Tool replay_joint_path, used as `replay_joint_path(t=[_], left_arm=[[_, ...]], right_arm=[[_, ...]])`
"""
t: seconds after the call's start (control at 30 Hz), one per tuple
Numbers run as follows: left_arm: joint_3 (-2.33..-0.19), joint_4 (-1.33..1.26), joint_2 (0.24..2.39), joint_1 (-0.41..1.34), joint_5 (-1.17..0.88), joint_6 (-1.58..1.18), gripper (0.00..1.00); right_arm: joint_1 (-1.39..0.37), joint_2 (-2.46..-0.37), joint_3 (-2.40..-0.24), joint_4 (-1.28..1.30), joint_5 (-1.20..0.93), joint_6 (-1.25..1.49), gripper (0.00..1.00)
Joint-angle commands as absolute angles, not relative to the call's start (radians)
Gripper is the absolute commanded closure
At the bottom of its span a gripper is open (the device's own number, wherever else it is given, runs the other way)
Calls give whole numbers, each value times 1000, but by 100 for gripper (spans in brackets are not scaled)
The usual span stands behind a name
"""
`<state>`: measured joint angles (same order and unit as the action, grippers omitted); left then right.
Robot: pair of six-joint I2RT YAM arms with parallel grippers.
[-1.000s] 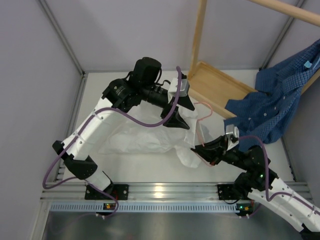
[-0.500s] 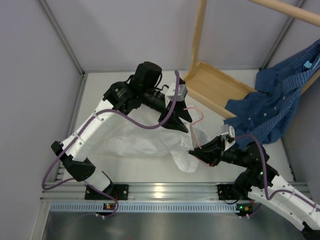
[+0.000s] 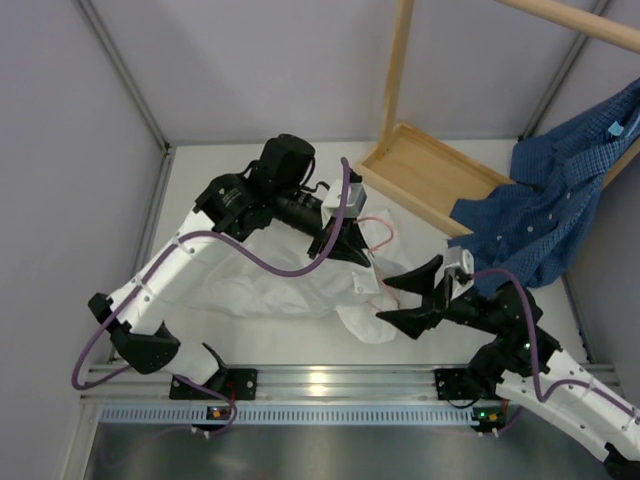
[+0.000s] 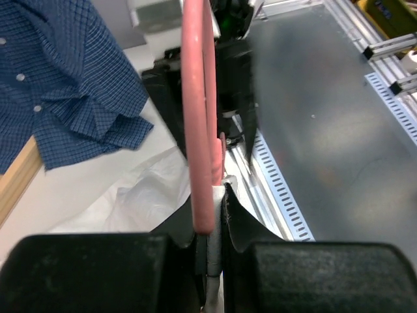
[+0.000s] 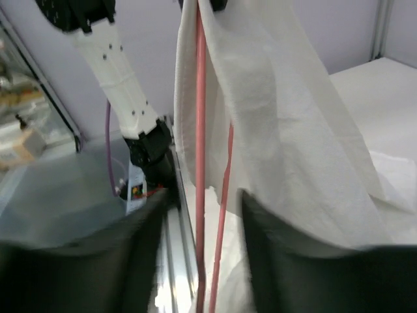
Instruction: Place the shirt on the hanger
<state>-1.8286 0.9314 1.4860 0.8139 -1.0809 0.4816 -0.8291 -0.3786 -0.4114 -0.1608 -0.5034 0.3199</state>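
Observation:
The white shirt lies crumpled on the table, with one part lifted up beside the pink hanger. My left gripper is above the shirt's right end. In the left wrist view its jaws are shut on the hanger, with a strip of white fabric pinched in too. My right gripper stands open just right of the shirt. In the right wrist view the hanger wires hang between its spread fingers without touching them. The shirt drapes over the right side of the wires.
A blue checked shirt hangs at the right on the light wooden rack. The rack's tray-like base sits behind the grippers. An aluminium rail runs along the near edge, and grey walls close in the table.
My left gripper has closed on the hanger and drifted slightly left and nearer. My right gripper has let go of the hanger and opened. The shirt has shifted with them.

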Motion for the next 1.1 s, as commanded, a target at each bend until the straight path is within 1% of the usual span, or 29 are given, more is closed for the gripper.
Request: replay_joint_path(t=[0.0,0.03,0.07,0.1,0.17,0.2,0.27,0.3,0.33,0.37,0.4,0.47,0.53,0.67,0.83,0.93,0.97,1.03,1.07], left_arm=[[-1836,907,1430,813,-1011,486,100],[-1833,885,1425,804,-973,427,100],[-1829,861,1419,799,-891,398,100],[-1816,842,1408,793,-847,371,100],[-1798,776,1393,793,-746,301,100],[-1778,749,1378,793,-619,244,100],[-1758,668,1367,793,-484,184,100],[-1753,651,1365,793,-381,152,100],[-1756,646,1364,793,-367,121,100],[-1756,646,1359,793,-367,108,100],[-1753,644,1355,793,-367,80,100],[-1724,609,1325,793,-379,54,100],[-1698,580,1301,793,-412,26,100],[-1643,513,1229,793,-454,3,100],[-1623,472,1181,793,-500,-49,100],[-1615,454,1166,793,-523,-64,100],[-1615,453,1164,793,-538,-66,100],[-1614,451,1163,795,-535,-71,100],[-1612,451,1164,795,-528,-71,100]], right_arm=[[-844,-321,-479,-93,-358,279,14],[-842,-307,-495,-39,-316,279,11],[-842,-276,-503,82,-226,293,7],[-842,-261,-506,134,-178,311,1],[-841,-215,-506,262,-77,371,0],[-842,-201,-494,288,-58,400,0],[-844,-154,-465,308,-44,480,1],[-844,-138,-442,286,-52,504,1],[-844,-118,-395,264,-64,521,2],[-842,-112,-371,244,-92,541,5],[-842,-112,-332,192,-100,555,11],[-844,-138,-299,128,-133,583,15],[-842,-175,-279,37,-149,581,24],[-842,-300,-310,-33,-77,549,39],[-842,-434,-328,-161,-98,574,40],[-844,-489,-325,-245,-101,584,43],[-842,-500,-324,-293,-112,586,49],[-844,-520,-328,-330,-121,584,56],[-842,-523,-333,-340,-123,578,62]])
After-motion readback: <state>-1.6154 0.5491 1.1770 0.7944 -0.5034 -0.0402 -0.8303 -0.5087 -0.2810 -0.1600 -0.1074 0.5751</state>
